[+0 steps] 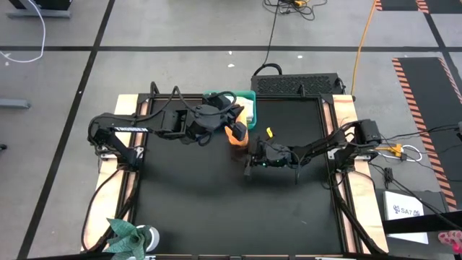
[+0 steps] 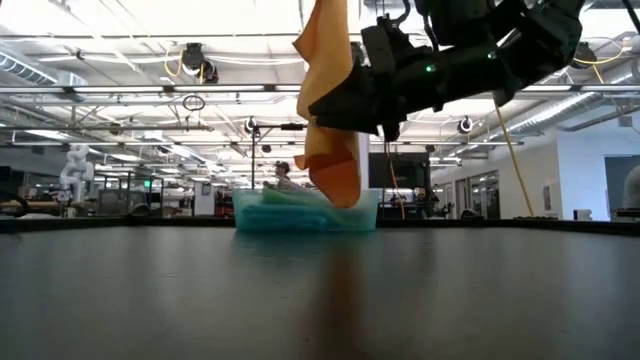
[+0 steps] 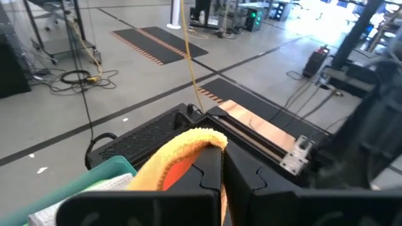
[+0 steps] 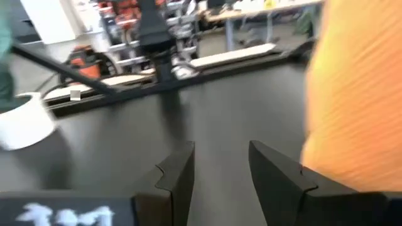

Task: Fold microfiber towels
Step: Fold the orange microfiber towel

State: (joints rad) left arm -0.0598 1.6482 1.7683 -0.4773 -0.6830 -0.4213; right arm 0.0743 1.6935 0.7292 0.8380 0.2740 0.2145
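My left pincer (image 3: 221, 172) is clamped shut on a top edge of the soft orange-yellow microfiber towel (image 2: 328, 120), which hangs in the air over the far middle of the black table (image 1: 216, 209), its lower hem clear of the surface. My right pincer (image 4: 220, 169) hovers just beside the hanging cloth with its fingers apart and nothing between them.

My worry is the second grab. The towel drapes in loose folds, so if I close the right pincer now it may catch a bunched middle instead of a free corner, and the cloth will not spread flat. The two arms are also very close; a careless reach could knock them together. Behind the towel sits the rigid teal plastic bin (image 1: 249, 96) with more cloths; swinging the towel farther could drag it over the rim.
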